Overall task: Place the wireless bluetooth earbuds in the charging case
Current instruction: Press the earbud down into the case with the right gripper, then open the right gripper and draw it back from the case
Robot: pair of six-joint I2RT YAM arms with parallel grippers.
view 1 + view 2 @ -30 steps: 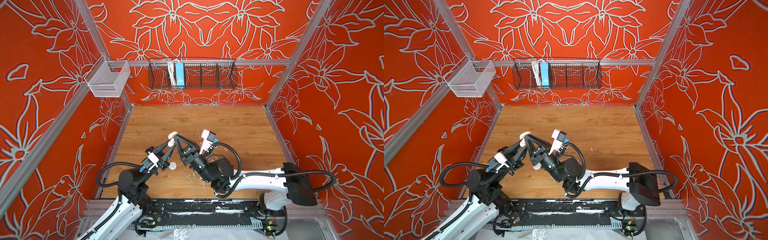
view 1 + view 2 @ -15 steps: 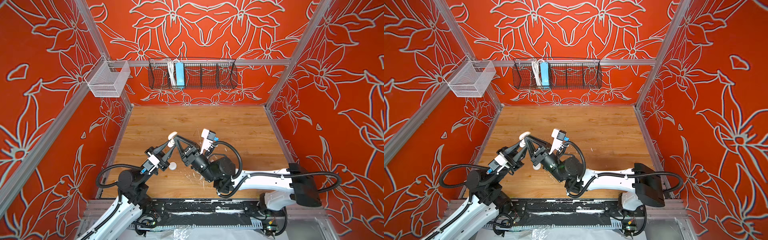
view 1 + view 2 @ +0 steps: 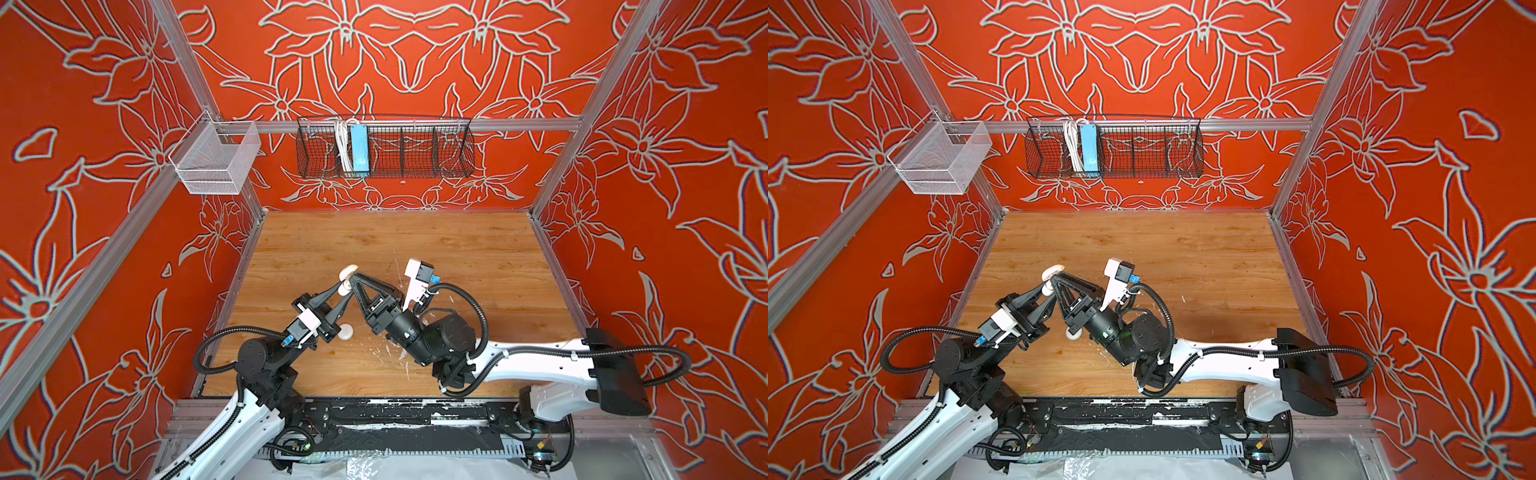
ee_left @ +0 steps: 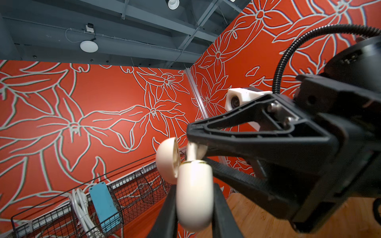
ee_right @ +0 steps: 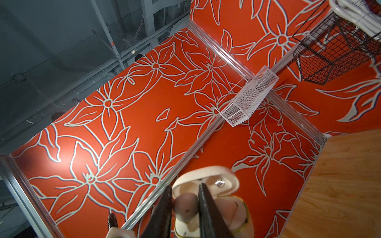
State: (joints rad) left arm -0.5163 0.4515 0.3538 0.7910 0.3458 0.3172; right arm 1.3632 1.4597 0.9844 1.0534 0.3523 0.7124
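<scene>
My left gripper (image 3: 345,289) (image 4: 194,191) is shut on the white charging case (image 4: 194,197) and holds it above the wooden table (image 3: 457,249), left of centre. The case's lid (image 4: 167,160) (image 3: 348,271) stands open. My right gripper (image 3: 353,277) (image 5: 185,191) reaches across and meets the case from the right. It is shut on one glossy white earbud (image 5: 185,204), whose stem (image 4: 191,151) points down into the case's open mouth. A small white rounded piece (image 3: 345,331) (image 3: 1073,333) lies on the table under the left gripper, too small to make out.
A black wire basket (image 3: 415,145) on the back wall holds a blue power strip (image 3: 359,149) and a white cable. A white mesh basket (image 3: 216,160) hangs at the left corner. White paint flecks (image 3: 388,349) mark the table's front. Red walls close three sides.
The right arm's rear link has shifted slightly to the right. Both grippers stay together at the case.
</scene>
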